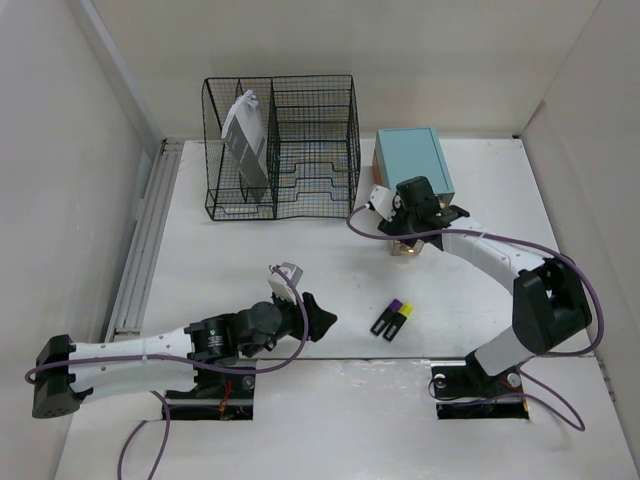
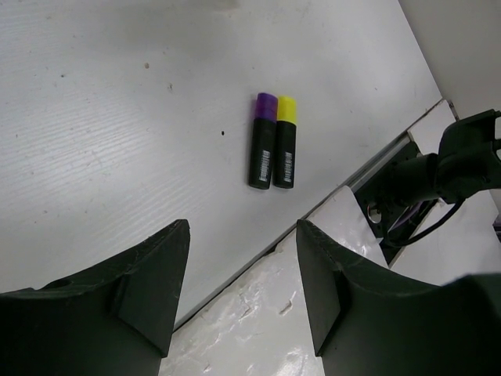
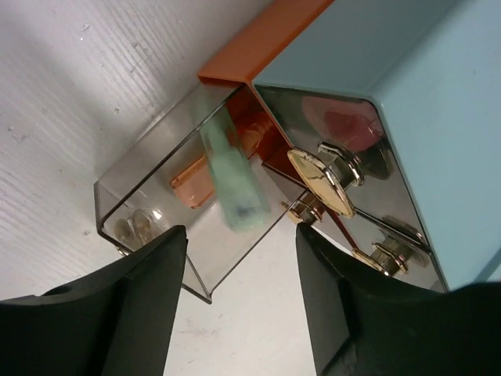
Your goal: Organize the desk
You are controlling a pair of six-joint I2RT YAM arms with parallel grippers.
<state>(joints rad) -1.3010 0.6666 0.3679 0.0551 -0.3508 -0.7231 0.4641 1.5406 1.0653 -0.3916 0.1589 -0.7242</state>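
Take the teal box [image 1: 413, 160] as your mark; it and everything else sits on the white desk [image 1: 220, 270]. Just to the left of the box, at the back, stands the wire rack [image 1: 310, 130] with one pale flat item [image 1: 245, 135] upright in its left bay. Nearer you and left of the box, your left gripper [image 1: 320, 320] hangs low over the desk, jaws apart with nothing between them.

The coming move, as I judge it, is your right gripper's, at the drawer. A pair of markers lies straight toward you from the box. The purple-capped marker [image 2: 263, 141] and the yellow-capped marker [image 2: 285, 142] lie flat, touching side to side. They sit just right of the left gripper and ahead of its jaws. Their long axes run nearly straight away from the fingers, with the caps on the end toward the box. So the jaws' closing line crosses the barrels and little twist looks needed. Taking one marker without nudging its twin would be fiddly.

Your left arm is the nearer one. There is bare desk all round the pair, except on the side away from the box, where a seam [image 1: 400, 358] runs close by.

At the box's front the clear drawer [image 3: 129, 207] stands pulled out. Your right gripper [image 3: 241, 231] is above it, jaws open and holding nothing. A blurred pale green stick [image 3: 231, 176] shows at the drawer; you cannot tell whether it has settled inside.
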